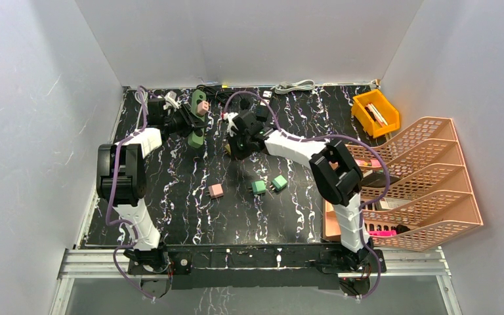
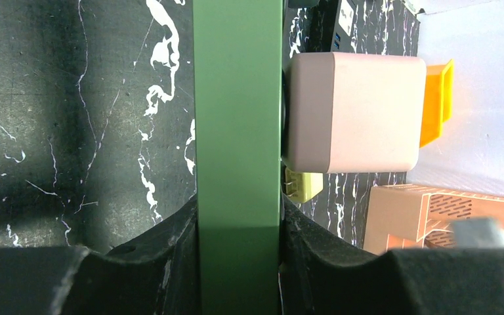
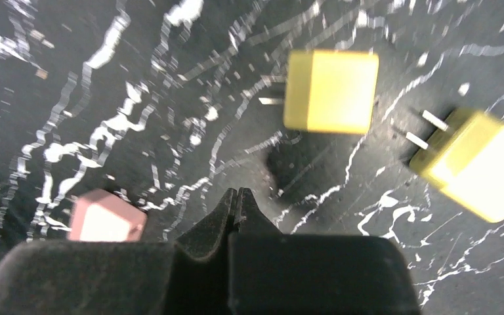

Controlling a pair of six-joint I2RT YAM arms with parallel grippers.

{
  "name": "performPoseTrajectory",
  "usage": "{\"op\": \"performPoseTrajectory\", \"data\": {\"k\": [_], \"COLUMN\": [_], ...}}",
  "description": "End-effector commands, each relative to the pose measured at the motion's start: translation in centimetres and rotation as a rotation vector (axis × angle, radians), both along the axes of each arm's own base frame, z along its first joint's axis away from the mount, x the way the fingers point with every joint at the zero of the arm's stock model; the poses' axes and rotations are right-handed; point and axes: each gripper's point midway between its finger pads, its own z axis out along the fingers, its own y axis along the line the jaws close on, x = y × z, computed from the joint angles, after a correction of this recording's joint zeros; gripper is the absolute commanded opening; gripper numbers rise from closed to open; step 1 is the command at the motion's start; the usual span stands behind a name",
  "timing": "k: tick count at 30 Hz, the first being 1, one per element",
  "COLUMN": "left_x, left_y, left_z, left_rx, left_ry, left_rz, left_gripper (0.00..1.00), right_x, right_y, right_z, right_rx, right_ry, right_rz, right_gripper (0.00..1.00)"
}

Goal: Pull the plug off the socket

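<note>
My left gripper [image 2: 238, 216] is shut on a green socket bar [image 2: 238, 118], which it holds off the table at the back left [image 1: 197, 121]. A pale pink plug [image 2: 356, 111] sits pushed into the bar's right face; in the top view the plug [image 1: 203, 107] faces the right arm. My right gripper [image 3: 236, 197] is shut and empty, its tips hanging just over the black marbled table. In the top view the right gripper [image 1: 235, 147] is a short way right of the socket bar and apart from it.
Two yellow plugs [image 3: 331, 92] [image 3: 476, 172] and a pink plug [image 3: 107, 216] lie loose under the right gripper. Two green plugs [image 1: 258, 187] [image 1: 279, 182] lie mid-table. A yellow bin [image 1: 375, 113], a peach file rack [image 1: 420, 177] and a white cable [image 1: 295, 86] line the right and back.
</note>
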Motion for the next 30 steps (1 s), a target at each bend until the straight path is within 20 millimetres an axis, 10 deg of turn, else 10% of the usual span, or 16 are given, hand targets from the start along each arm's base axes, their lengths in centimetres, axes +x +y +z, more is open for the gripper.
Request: {"op": "performPoseTrajectory", "data": {"k": [1,24,30], "left_x": [0.3,0.6,0.6], "left_y": [-0.2,-0.1,0.0], "left_z": [6.1,6.7,7.0], "left_rx": [-0.024,-0.036,-0.024], "left_ry": [-0.167,-0.169,-0.171], "left_rz": [-0.032,-0.037,-0.035], "left_gripper": [0.0,0.0,0.0], "right_x": [0.3,3.6,5.1], "right_y": [-1.3,2.2,3.0], "right_z": [-1.5,-5.0,-2.6], "right_rx": [-0.068,-0.071,-0.037], "right_ry": [0.063,0.061,-0.001], "right_rz": [-0.034,-0.032,-0.036], "right_gripper": [0.0,0.0,0.0]}}
